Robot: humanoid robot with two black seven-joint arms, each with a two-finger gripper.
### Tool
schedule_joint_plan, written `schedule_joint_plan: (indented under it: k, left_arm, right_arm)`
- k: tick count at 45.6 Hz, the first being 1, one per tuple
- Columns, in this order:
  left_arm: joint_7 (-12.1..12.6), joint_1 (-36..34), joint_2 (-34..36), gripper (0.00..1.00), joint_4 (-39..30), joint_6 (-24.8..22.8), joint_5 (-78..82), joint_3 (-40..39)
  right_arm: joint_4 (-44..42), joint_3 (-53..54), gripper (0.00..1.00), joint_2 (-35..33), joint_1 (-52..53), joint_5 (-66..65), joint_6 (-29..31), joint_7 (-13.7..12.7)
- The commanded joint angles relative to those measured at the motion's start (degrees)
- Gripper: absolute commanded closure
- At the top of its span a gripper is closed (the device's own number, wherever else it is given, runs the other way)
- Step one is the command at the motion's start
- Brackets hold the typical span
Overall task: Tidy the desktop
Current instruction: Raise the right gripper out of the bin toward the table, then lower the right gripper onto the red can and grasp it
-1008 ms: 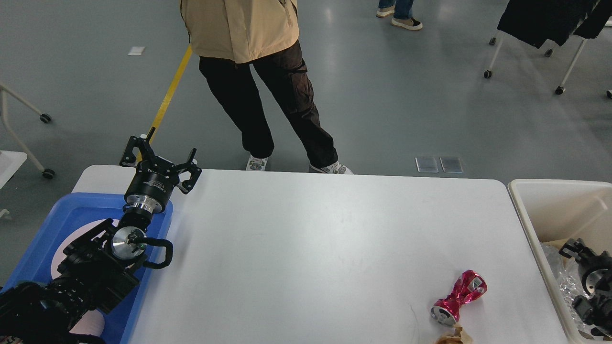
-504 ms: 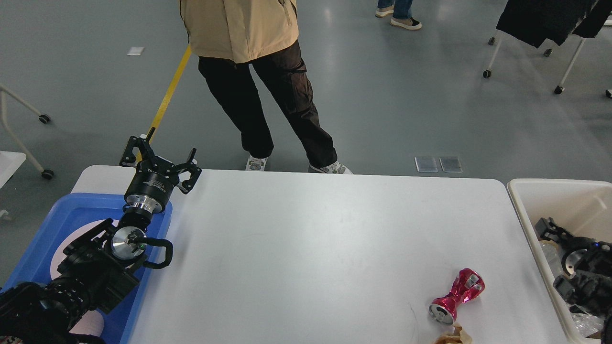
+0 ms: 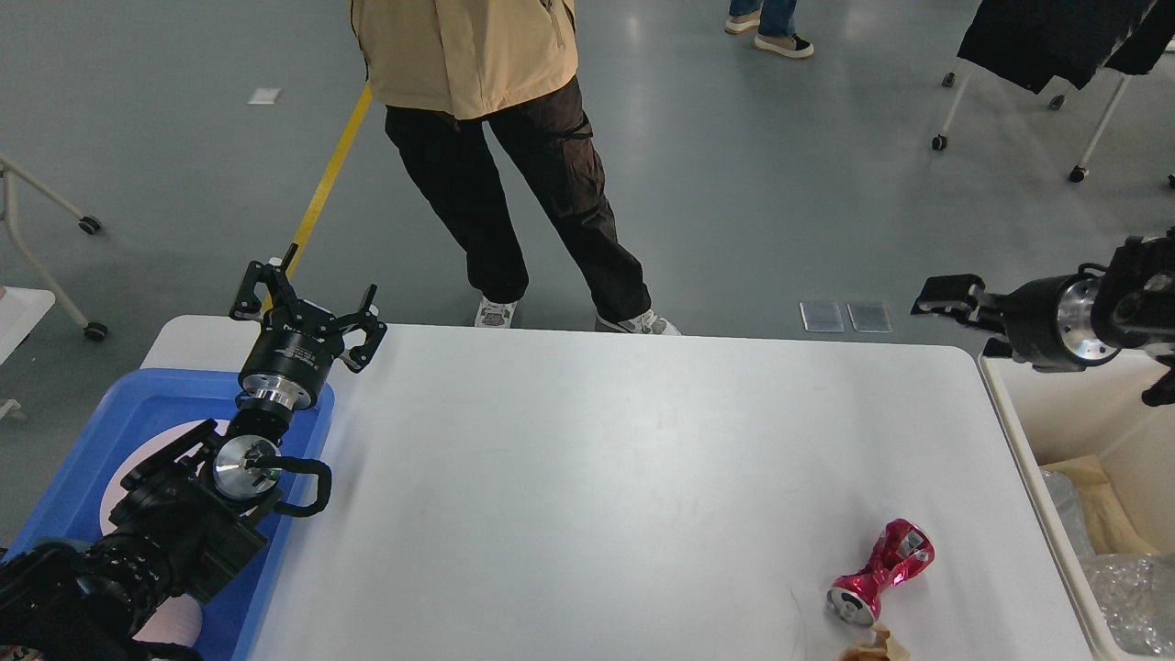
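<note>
The left pincer is hovering at the far left corner of the counter, its two fingers spread wide and gripping nothing; one finger is reaching out past the counter's far edge over the floor, the other is hanging above the white surface. Its arm is running back toward the near left, passing over the blue tray, which is lying along the counter's left end with a pale round patch showing inside it.

The right pincer is hanging in the air by the far right corner of the counter, pointing left, raised above the surface and touching nothing. It is appearing side-on and dark, so I cannot tell how far its fingers are parted. Its arm is coming in from the right edge, above the cream bin, which is standing just beside the counter's right end and is holding crumpled clear plastic and a tan scrap.

The counter itself is stretching between the two pincers, wide and white, with most of its surface bare. Near its right near corner a crushed red can is lying on its side, well apart from both pincers. A brown scrap is sitting just nearer than the can, at the bottom edge. Beyond the far edge, a person in a tan jacket and dark trousers is standing on the grey floor.
</note>
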Motion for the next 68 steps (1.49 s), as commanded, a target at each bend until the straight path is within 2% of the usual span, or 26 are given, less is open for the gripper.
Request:
schedule_joint_plan:
  k: [1,5,9,15,22,29,39,50,68]
  left_arm:
    - [0.0,0.0,0.0,0.01,0.0,0.0,0.0,0.0]
    - [0.0,0.0,0.0,0.01,0.0,0.0,0.0,0.0]
    - [0.0,0.0,0.0,0.01,0.0,0.0,0.0,0.0]
    - [0.0,0.0,0.0,0.01,0.0,0.0,0.0,0.0]
    - [0.0,0.0,0.0,0.01,0.0,0.0,0.0,0.0]
    - [0.0,0.0,0.0,0.01,0.0,0.0,0.0,0.0]
    - [0.0,0.0,0.1,0.01,0.0,0.0,0.0,0.0]
    - [0.0,0.0,0.0,0.01,0.0,0.0,0.0,0.0]
    - [0.0,0.0,0.1,0.01,0.0,0.0,0.0,0.0]
  right_arm:
    - [19.8,0.2,0.00,-4.0,10.3,-9.3,0.1,-0.2]
    - [33.6,-0.1,0.00,-5.9,17.9,-9.5,0.1,-0.2]
    - [36.5,-0.4,0.00,-6.0,19.6,-9.1,-0.2,-0.3]
    - [32.2,-2.4,0.00,-5.9,16.6,-9.1,-2.4,-0.9]
    - [20.3,-3.2,0.00,-5.7,4.2,-9.3,-4.7,-0.9]
    - [12.4,-2.8,0.00,-5.4,-4.6,-8.8,-6.4,-0.9]
    - [12.0,-2.5,0.00,-1.0,-9.6,-1.3,-11.0,-0.9]
    - [12.4,-2.4,0.00,4.9,-15.6,0.0,-18.8,-0.8]
    - [13.5,-3.2,0.00,6.2,-17.2,0.4,-18.9,-0.9]
